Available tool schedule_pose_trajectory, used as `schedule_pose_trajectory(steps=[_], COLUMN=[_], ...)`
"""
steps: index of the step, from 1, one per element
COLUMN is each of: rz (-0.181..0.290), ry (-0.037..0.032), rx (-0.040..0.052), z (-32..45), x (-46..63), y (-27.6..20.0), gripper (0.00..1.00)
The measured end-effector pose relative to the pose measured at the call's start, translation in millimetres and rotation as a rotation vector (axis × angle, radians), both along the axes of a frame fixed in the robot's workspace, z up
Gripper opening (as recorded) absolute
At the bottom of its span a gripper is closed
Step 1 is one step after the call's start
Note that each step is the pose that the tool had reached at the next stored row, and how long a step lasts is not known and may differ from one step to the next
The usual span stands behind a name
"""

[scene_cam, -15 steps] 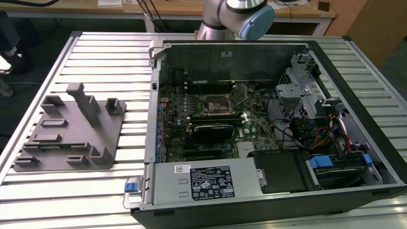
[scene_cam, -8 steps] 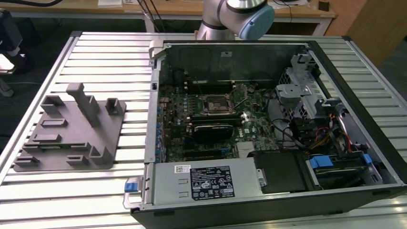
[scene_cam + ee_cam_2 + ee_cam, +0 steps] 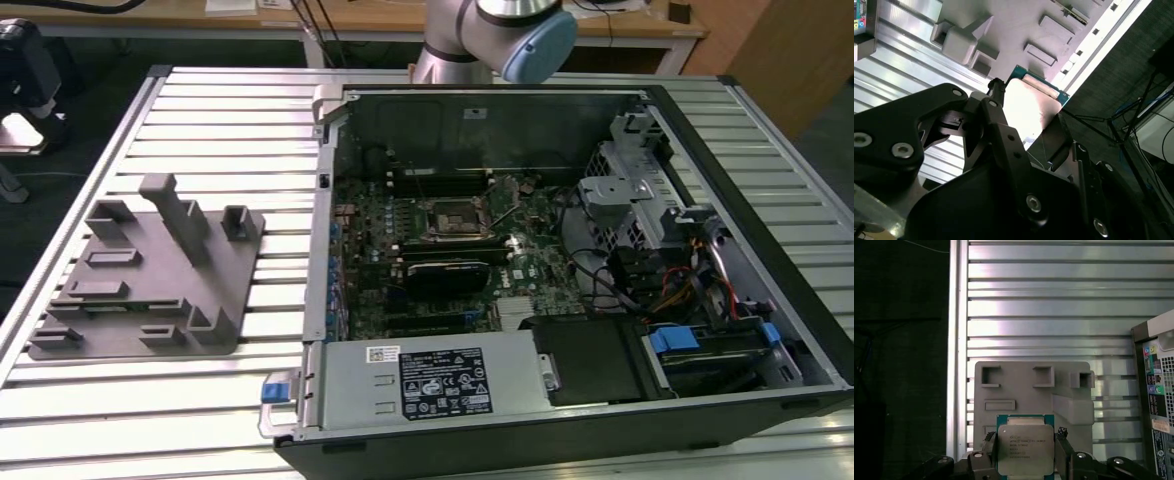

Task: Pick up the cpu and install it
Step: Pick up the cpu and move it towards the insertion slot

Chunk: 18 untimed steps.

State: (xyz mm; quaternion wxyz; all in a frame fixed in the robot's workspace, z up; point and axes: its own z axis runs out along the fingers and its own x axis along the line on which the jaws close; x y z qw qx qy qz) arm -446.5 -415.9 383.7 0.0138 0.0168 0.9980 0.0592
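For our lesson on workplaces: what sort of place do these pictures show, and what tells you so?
Probably a robotics lab bench for computer assembly: an open desktop computer case lies on a slotted aluminium table, beside a robot arm whose pincer holds a cpu.

Ribbed metal table (image 3: 200, 110), wooden desk (image 3: 134, 18) behind

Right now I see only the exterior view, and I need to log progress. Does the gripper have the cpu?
Observer: Yes. In the first wrist view the gripper is closed on the cpu, a finger on each side.
Operator: Which face shows?
Observer: Its metal top plate faces that camera.
Operator: What lies beyond it?
Observer: The grey fixture block on the slatted table lies behind it in that view.
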Motion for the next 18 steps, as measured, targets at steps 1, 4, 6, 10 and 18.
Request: schedule_pose_trajectory(steps=[1,4,6,10,18], rz=[0.000,0.000,0.000,0.000,0.000], ry=[0.0000,0.0000,0.0000,0.0000,-0.0001], rx=[0.0000,0.0001,0.0000,0.0001,0.0001], z=[0.0,0.0,0.0,0.0,0.0], x=[1.4,6.0,8.9,15.4,28.4], y=[0.0,0.0,0.0,0.0,0.0], gripper=[0.54,0.54,0.54,0.54,0.54])
